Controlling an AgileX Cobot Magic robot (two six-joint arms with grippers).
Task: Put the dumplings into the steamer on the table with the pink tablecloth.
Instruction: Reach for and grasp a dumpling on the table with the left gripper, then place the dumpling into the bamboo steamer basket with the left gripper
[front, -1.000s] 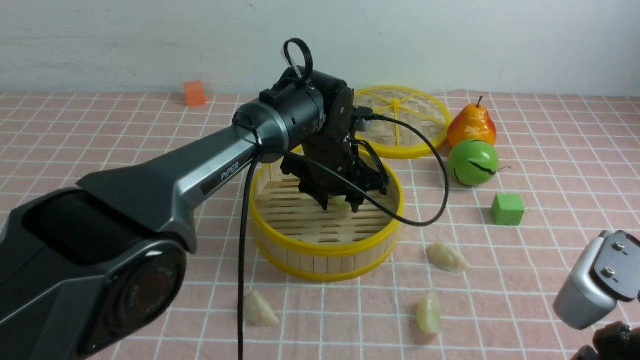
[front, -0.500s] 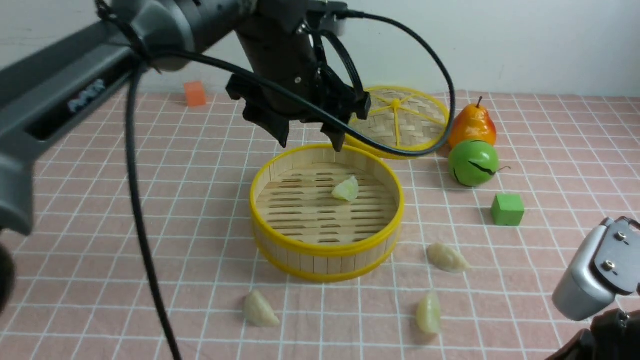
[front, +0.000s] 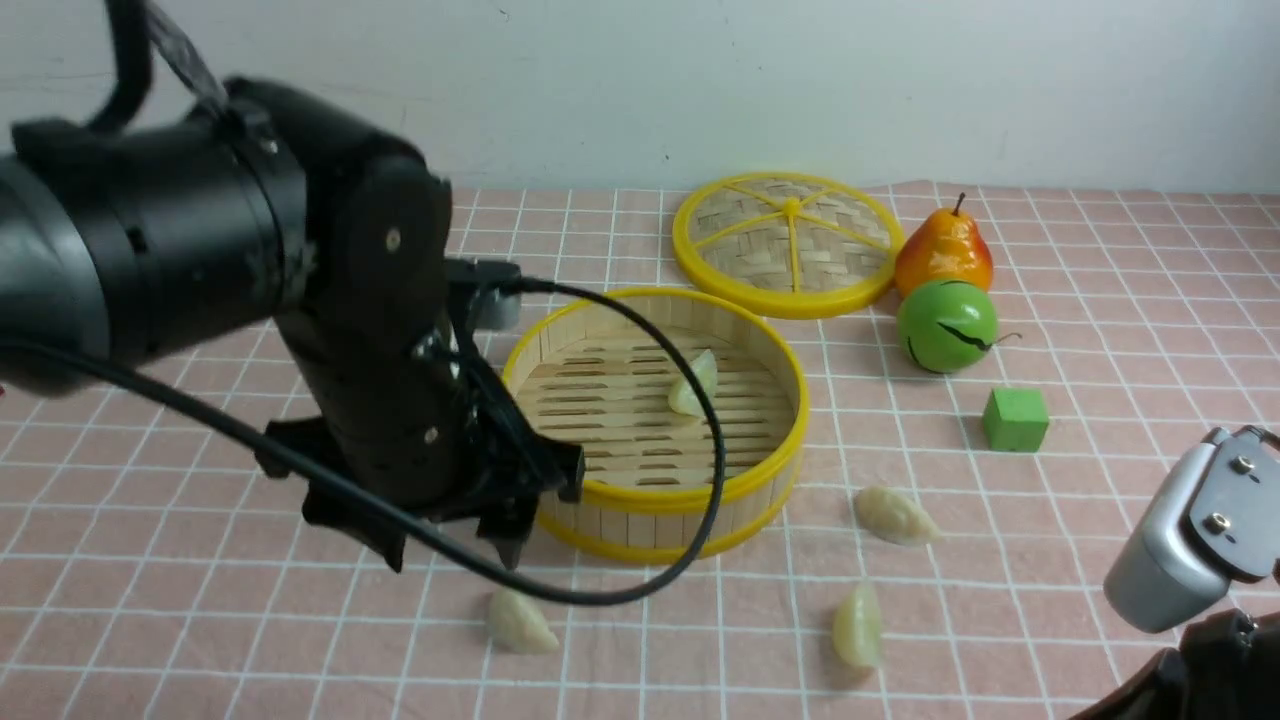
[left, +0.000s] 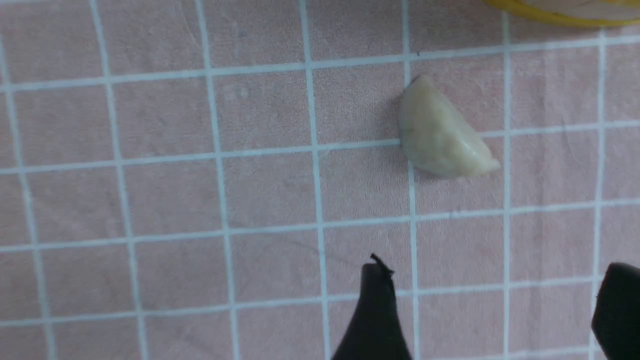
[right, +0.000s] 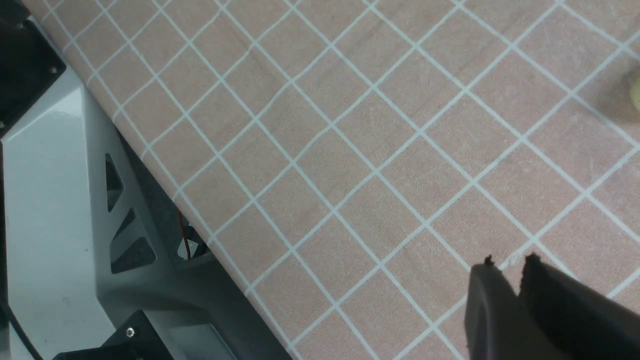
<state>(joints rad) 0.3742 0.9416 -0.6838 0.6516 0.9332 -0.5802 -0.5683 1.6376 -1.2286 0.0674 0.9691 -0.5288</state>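
Pale bamboo-like slats line the steamer (front: 650, 520), dry and matt, with smooth yellow plastic on its rims — a soft shine there. The lid (front: 790, 240) shows coarse woven strips inside more of that yellow plastic. Now the pear (front: 945, 250), glossy as lacquer, and the round green fruit (front: 947, 325), just as shiny! The pink cloth (left: 270, 190) looks matt and finely textured, lightly wrinkled. On it, a dumpling (left: 442, 132) — smooth, waxy, faintly gleaming. And the right arm (front: 1170, 550) brings silvery, satin-smooth, metal-looking housing.
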